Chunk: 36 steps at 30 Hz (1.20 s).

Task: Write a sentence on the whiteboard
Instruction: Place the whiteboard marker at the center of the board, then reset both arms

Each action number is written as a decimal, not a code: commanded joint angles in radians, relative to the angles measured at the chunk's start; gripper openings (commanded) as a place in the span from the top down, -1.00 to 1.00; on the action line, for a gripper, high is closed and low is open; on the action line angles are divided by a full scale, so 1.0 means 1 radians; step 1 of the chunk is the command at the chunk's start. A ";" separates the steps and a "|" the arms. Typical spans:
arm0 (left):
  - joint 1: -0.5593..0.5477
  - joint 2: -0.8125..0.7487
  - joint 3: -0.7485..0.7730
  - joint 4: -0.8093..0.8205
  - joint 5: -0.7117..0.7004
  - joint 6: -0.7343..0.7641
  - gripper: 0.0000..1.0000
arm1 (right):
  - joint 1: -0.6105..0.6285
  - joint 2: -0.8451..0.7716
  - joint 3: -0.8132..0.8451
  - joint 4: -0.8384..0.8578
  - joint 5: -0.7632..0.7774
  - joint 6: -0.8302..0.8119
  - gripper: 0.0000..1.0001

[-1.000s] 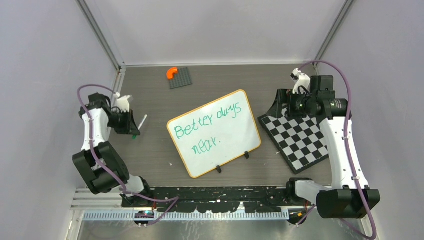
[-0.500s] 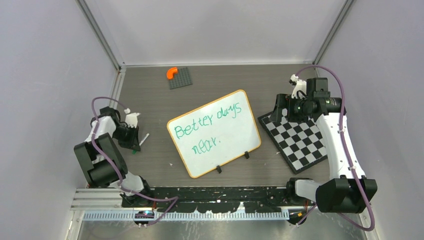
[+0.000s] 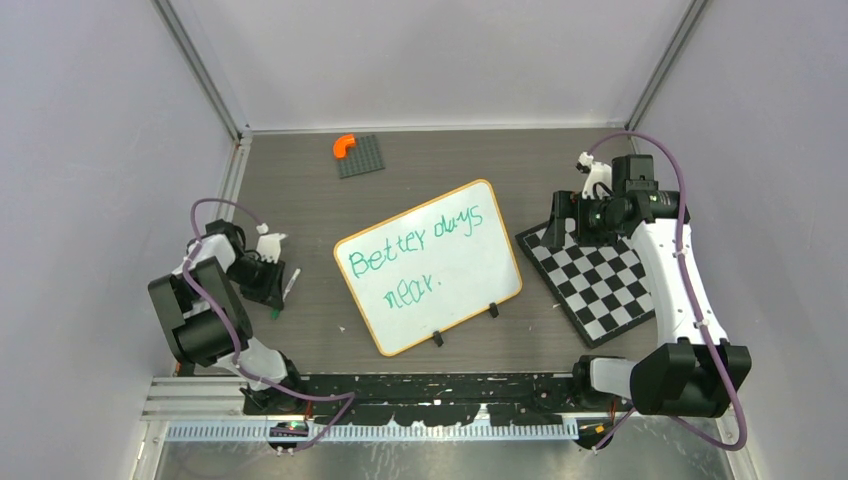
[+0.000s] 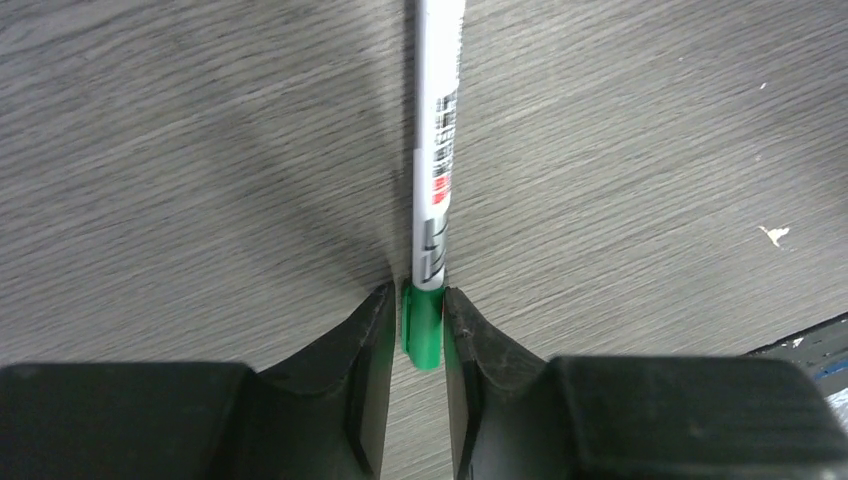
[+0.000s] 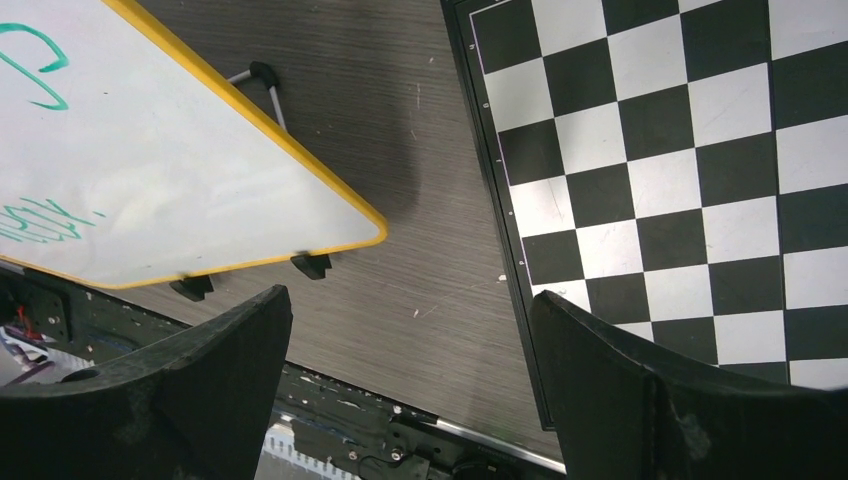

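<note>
Mid-table, tilted: rectangular white whiteboard with orange-tan rim (image 3: 470, 275), bearing green handwritten sentence (image 3: 400, 255) "Better days near." Just right, black-and-white checkerboard (image 3: 595, 285). Above its edge, right gripper (image 5: 408, 300) spread wide, empty. Far left, left gripper (image 4: 422, 320) opening around green end of white marker (image 4: 438, 150).

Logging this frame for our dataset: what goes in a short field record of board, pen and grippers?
whiteboard: white rectangular board, orange rim
sentence: green handwriting, "Better days near.", two lines
marker: white barrel, green end, lying on grey wood-grain table
left gripper: opening around marker's green end
right gripper: open, empty, over gap between whiteboard and black-and-white checkerboard
</note>
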 commanded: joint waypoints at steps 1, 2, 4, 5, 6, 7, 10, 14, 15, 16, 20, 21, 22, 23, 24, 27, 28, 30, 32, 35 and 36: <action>0.004 0.017 -0.050 0.065 -0.041 0.054 0.39 | -0.010 -0.006 0.018 -0.026 -0.001 -0.043 -0.86; 0.005 0.015 -0.054 0.065 -0.042 0.058 0.32 | -0.010 -0.008 0.019 -0.031 -0.001 -0.048 -0.86; 0.004 0.007 -0.052 0.059 -0.043 0.062 0.12 | -0.010 -0.006 0.020 -0.040 0.000 -0.057 -0.87; 0.005 0.001 -0.043 0.051 -0.043 0.063 0.07 | -0.010 -0.004 0.024 -0.045 0.002 -0.062 -0.87; 0.005 -0.008 -0.025 0.039 -0.040 0.062 -0.09 | -0.010 0.001 0.030 -0.053 0.005 -0.065 -0.87; 0.004 -0.020 -0.009 0.023 -0.038 0.063 -0.17 | -0.010 0.004 0.035 -0.059 0.009 -0.066 -0.87; 0.004 -0.048 0.064 -0.040 -0.017 0.057 -0.51 | -0.010 0.010 0.059 -0.072 0.022 -0.069 -0.87; 0.005 -0.056 0.237 -0.165 0.040 0.038 -0.74 | -0.015 0.017 0.107 -0.076 0.033 -0.067 -0.87; 0.004 -0.056 0.283 -0.196 0.065 0.032 -0.96 | -0.018 0.021 0.127 -0.076 0.039 -0.065 -0.88; 0.003 -0.054 0.336 -0.221 0.082 0.023 -0.99 | -0.019 0.029 0.145 -0.076 0.043 -0.062 -0.88; 0.002 -0.009 0.574 -0.316 0.158 -0.038 -0.99 | -0.037 0.060 0.260 -0.074 0.059 -0.057 -0.88; 0.001 0.011 0.636 -0.357 0.185 -0.057 -0.99 | -0.046 0.072 0.293 -0.075 0.056 -0.059 -0.88; 0.002 0.033 0.696 -0.388 0.210 -0.069 -0.99 | -0.060 0.085 0.328 -0.075 0.050 -0.060 -0.88; 0.002 0.049 0.749 -0.404 0.230 -0.097 -0.99 | -0.080 0.100 0.361 -0.075 0.038 -0.061 -0.88; 0.002 0.057 0.798 -0.408 0.243 -0.130 -0.99 | -0.103 0.117 0.397 -0.075 0.024 -0.062 -0.88; 0.003 0.052 0.873 -0.382 0.272 -0.188 -0.99 | -0.195 0.165 0.488 -0.074 -0.035 -0.062 -0.88; 0.003 0.041 0.878 -0.355 0.270 -0.218 -0.99 | -0.226 0.180 0.512 -0.074 -0.060 -0.067 -0.88; 0.003 0.023 0.879 -0.321 0.265 -0.259 -0.99 | -0.294 0.206 0.545 -0.069 -0.102 -0.079 -0.88; 0.003 0.013 0.876 -0.308 0.257 -0.288 -0.99 | -0.341 0.219 0.540 -0.048 -0.130 -0.091 -0.88; 0.003 0.003 0.850 -0.296 0.245 -0.328 -0.99 | -0.385 0.230 0.502 -0.013 -0.171 -0.096 -0.88; 0.004 -0.007 0.834 -0.289 0.244 -0.338 -0.99 | -0.391 0.234 0.490 -0.010 -0.181 -0.101 -0.88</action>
